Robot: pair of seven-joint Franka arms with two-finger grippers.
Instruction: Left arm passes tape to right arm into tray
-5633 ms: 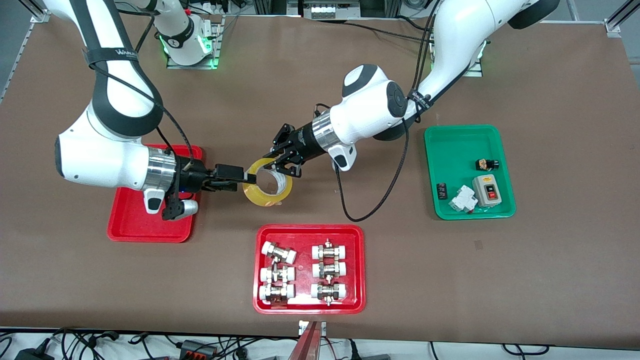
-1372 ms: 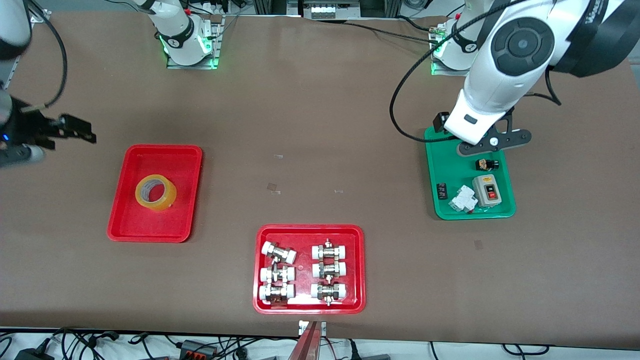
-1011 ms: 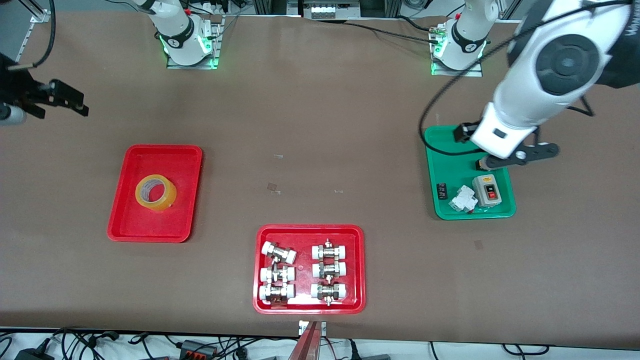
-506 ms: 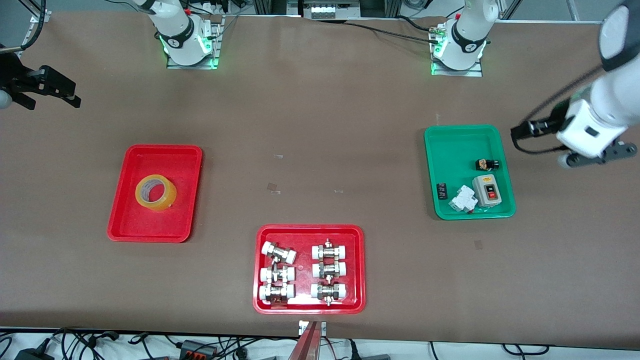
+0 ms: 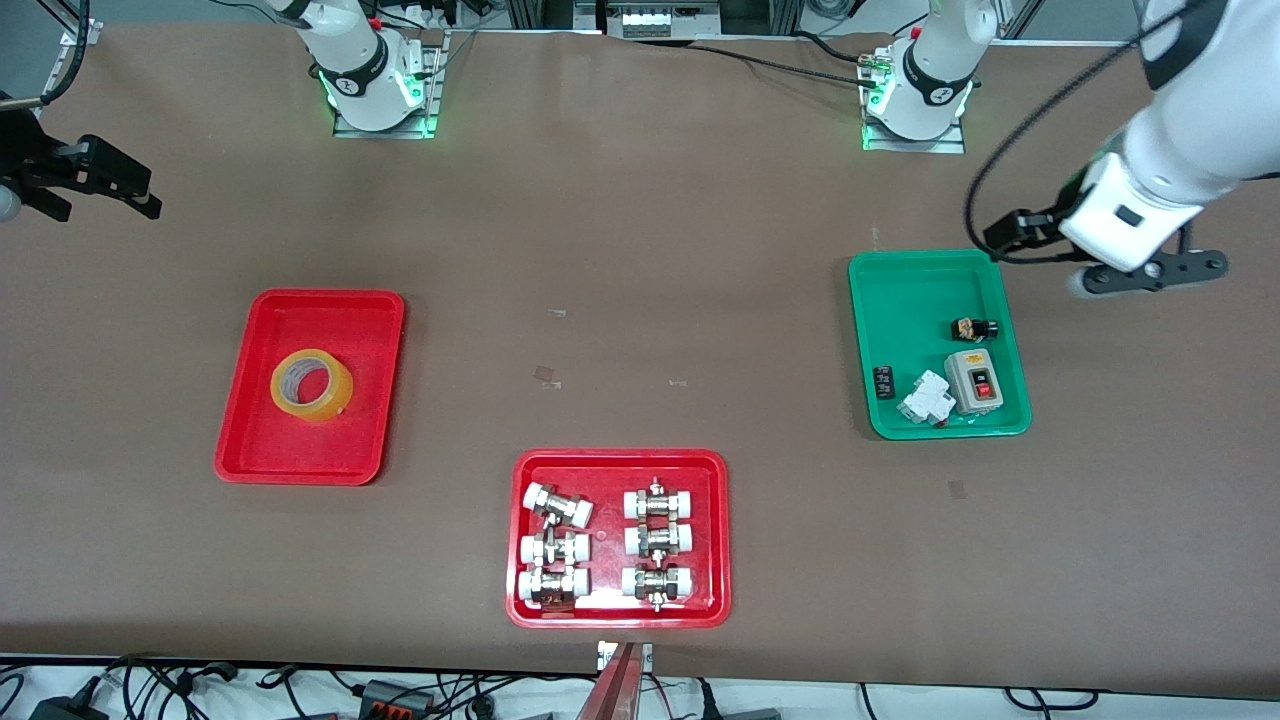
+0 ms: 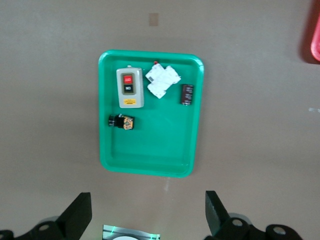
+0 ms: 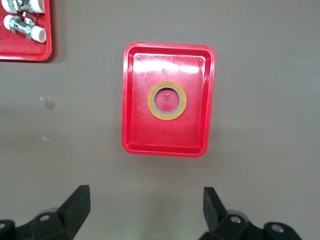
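The tape (image 5: 325, 402), a yellowish roll with a white core, lies flat in the plain red tray (image 5: 300, 450); it also shows in the right wrist view (image 7: 152, 102) inside the tray (image 7: 140, 135). My right gripper (image 5: 148, 195) is open and empty, high above the bare table at the right arm's end, well apart from the tray; its jaws (image 7: 145, 210) stand wide. My left gripper (image 5: 1150, 275) is open and empty, high over the table beside the green tray, toward the left arm's end; its jaws (image 6: 147, 217) stand wide.
A red tray of metal fittings (image 5: 715, 540) sits near the front edge in the middle. A green tray (image 5: 900, 300) holds a switch box and small electrical parts; it also shows in the left wrist view (image 6: 150, 150).
The tape went from between both grippers into the plain red tray. Both arms have drawn back and up. In the last second the left arm edged toward the green tray.
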